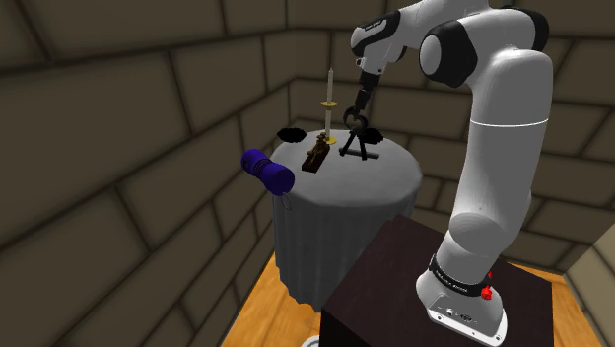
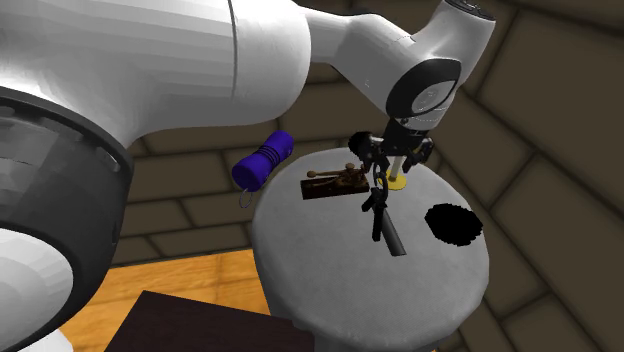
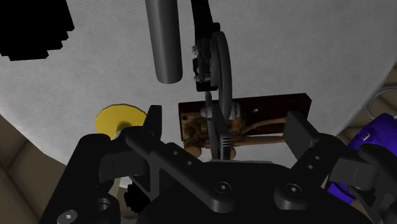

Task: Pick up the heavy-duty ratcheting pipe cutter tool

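Note:
The pipe cutter [image 1: 357, 149] is a black tool with a toothed wheel and two long handles, both of them black, standing upright on the round grey-clothed table [image 1: 379, 182]. My gripper [image 1: 357, 122] hangs just above its head, fingers open. In the wrist view the toothed wheel of the cutter [image 3: 220, 76] stands between the two fingers [image 3: 153, 122] of the gripper [image 3: 226, 124], with gaps on both sides, so nothing is clasped. In the second exterior view the gripper [image 2: 378, 166] sits over the upper end of the cutter [image 2: 386, 225].
A brown wooden block with brass parts [image 1: 316, 156] lies beside the cutter. A thin pale rod on a yellow disc [image 1: 330, 99] stands behind it. A purple spool [image 1: 268, 171] hangs off the table's edge. Black patches [image 2: 452, 222] mark the cloth. The dark stand [image 1: 394, 286] is close by.

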{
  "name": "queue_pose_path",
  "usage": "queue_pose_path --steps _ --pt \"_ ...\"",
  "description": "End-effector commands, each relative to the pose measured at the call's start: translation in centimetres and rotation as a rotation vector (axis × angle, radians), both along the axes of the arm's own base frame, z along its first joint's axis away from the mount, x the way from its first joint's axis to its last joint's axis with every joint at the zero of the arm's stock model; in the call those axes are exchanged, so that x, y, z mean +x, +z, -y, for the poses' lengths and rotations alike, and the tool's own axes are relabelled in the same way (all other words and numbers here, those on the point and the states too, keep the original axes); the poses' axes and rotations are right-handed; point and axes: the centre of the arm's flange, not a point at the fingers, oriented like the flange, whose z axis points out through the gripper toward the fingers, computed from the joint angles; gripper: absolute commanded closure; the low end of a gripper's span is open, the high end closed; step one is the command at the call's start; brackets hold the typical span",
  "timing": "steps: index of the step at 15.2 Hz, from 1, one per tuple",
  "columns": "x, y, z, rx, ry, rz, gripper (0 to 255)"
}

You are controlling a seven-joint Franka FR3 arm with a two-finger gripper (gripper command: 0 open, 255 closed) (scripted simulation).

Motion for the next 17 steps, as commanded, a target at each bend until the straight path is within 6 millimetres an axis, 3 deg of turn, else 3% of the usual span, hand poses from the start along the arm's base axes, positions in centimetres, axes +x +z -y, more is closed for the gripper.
queue_pose_path --steps 1,2,11,17 --pt "0.0 -0.4 0.0 0.0 0.0 0.001 0" --pt "-0.1 -0.3 0.0 0.0 0.0 0.001 255" --pt "0.0 -0.4 0.0 0.0 0.0 0.001 255" --pt "0.0 2.8 0.0 0.0 0.0 0.001 255"
